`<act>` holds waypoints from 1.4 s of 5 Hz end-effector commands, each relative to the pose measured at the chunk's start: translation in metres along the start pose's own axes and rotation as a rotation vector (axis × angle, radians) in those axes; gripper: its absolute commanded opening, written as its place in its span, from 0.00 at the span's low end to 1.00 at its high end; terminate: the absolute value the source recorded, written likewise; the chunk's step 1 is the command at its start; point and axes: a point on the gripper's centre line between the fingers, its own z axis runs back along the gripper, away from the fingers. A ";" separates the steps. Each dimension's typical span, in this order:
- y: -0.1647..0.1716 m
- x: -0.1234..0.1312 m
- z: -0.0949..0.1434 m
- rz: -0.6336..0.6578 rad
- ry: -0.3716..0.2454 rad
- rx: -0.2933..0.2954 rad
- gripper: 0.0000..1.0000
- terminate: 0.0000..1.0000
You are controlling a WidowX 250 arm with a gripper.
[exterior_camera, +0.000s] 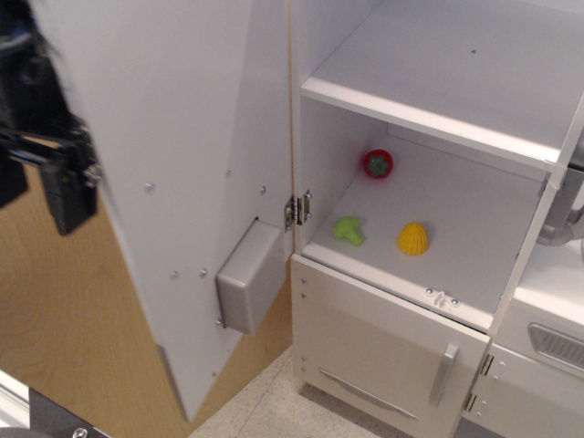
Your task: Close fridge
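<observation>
The white toy fridge [438, 119] stands open, with white shelves inside. Its big door [182, 155] hangs from a hinge [297, 210] at the left and swings out toward me; I see its inner face with the grey box [248, 276]. My black gripper [50, 155] is at the far left, against the door's outer edge and behind it. It is blurred and partly cut off, so I cannot tell how its fingers stand. On the lower shelf lie a red toy [378, 163], a green toy [348, 230] and a yellow toy [412, 239].
Below the shelf is a smaller white door [383, 356] with a short silver handle [443, 372]. A wooden panel [64, 328] stands behind the big door at the left. More white cabinet [547, 338] with a grey fitting is at the right.
</observation>
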 end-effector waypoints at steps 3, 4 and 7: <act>-0.113 0.078 -0.005 0.045 -0.037 -0.133 1.00 0.00; -0.125 0.107 0.004 0.099 -0.087 -0.147 1.00 0.00; -0.138 0.171 0.026 0.186 -0.155 -0.193 1.00 0.00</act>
